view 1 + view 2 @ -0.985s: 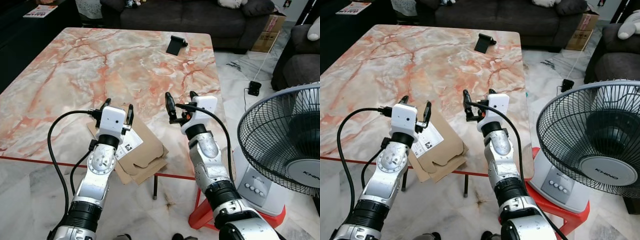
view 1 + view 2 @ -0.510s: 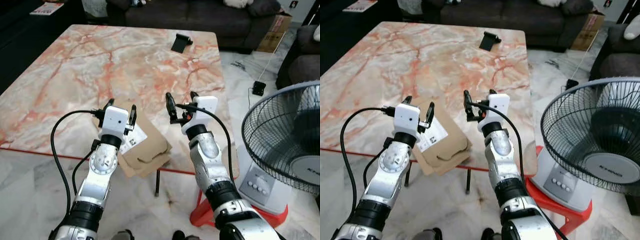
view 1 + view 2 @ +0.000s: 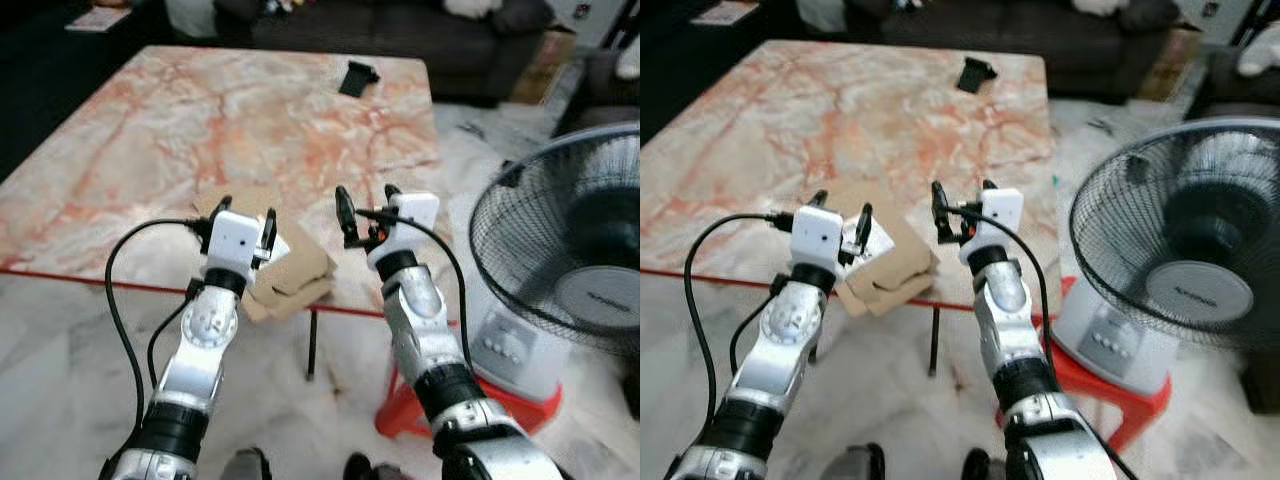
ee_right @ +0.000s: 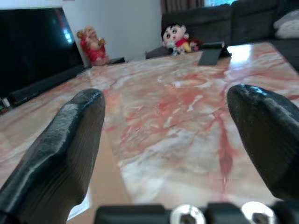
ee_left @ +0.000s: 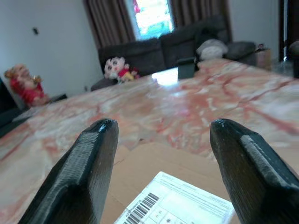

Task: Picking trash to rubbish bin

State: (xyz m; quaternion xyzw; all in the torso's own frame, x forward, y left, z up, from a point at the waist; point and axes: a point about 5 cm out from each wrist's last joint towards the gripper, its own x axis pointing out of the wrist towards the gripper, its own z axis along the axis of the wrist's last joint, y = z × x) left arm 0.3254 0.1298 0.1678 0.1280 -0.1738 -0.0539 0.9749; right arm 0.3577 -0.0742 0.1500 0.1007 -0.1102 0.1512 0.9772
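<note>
You're seeing the cardboard [image 3: 290,275] lying on the table [image 3: 200,130] edge; left gripper [image 3: 243,220] & right gripper [image 3: 362,207] hovering, fingers apart, holding nothing.

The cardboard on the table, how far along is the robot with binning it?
Nothing looks done yet. The flattened cardboard lies over the near edge of the marble table, not gripped. In hand: the left gripper hovers open above it, the right gripper open beside it. Left: grasping it and carrying it to a bin.

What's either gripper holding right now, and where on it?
Nothing. Both the left gripper and the right gripper are open and empty. The left one hovers over the cardboard at the table edge, fingers apart.
</note>
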